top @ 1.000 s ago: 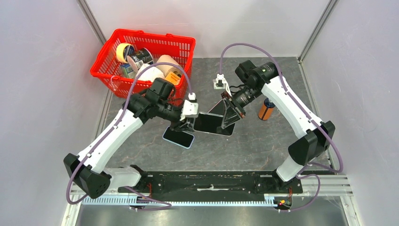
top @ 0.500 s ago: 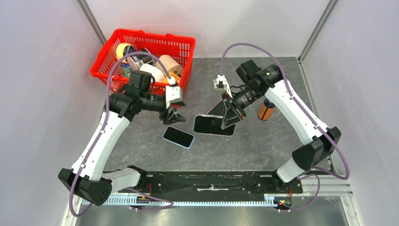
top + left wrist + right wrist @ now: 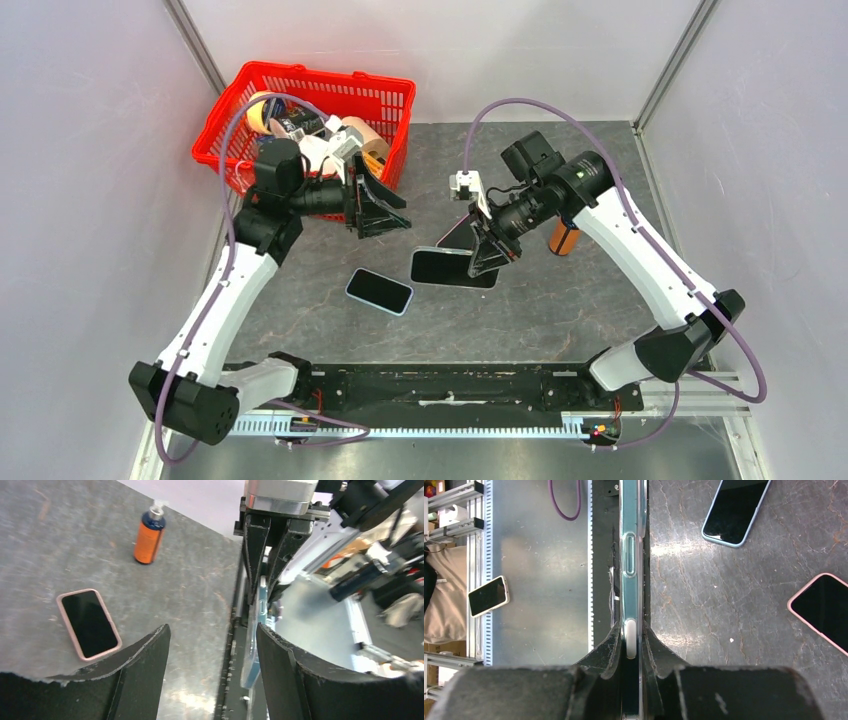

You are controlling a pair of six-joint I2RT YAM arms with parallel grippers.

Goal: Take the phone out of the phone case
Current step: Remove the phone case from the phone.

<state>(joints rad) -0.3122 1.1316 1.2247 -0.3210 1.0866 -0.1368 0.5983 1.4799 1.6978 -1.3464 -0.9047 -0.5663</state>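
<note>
Top external view: a grey stone-patterned table (image 3: 560,300) fills the cell. A red basket (image 3: 330,75) sits at its far left corner, crowded with tape rolls and other small goods.

Left arm (image 3: 230,290) reaches up toward the basket, and the left end effector (image 3: 395,208) hangs just beside the basket's near right corner. Its fingers stand apart with nothing between them.

Right arm (image 3: 650,260) bends in toward the middle of the table. The right end effector (image 3: 490,255) is clamped on one edge of the clear phone case (image 3: 633,555), which it holds off the table over the middle. Right wrist view shows the case edge-on, pinched between both fingers (image 3: 606,645). The phone (image 3: 452,268) shows its dark screen inside the case, facing up.

A second phone in a pale blue case (image 3: 380,290) lies flat on the table, left of the held one and apart from it. A third phone in a pink case (image 3: 89,624) lies flat beneath the right end effector. An orange pump bottle (image 3: 149,539) stands upright near the right arm.
</note>
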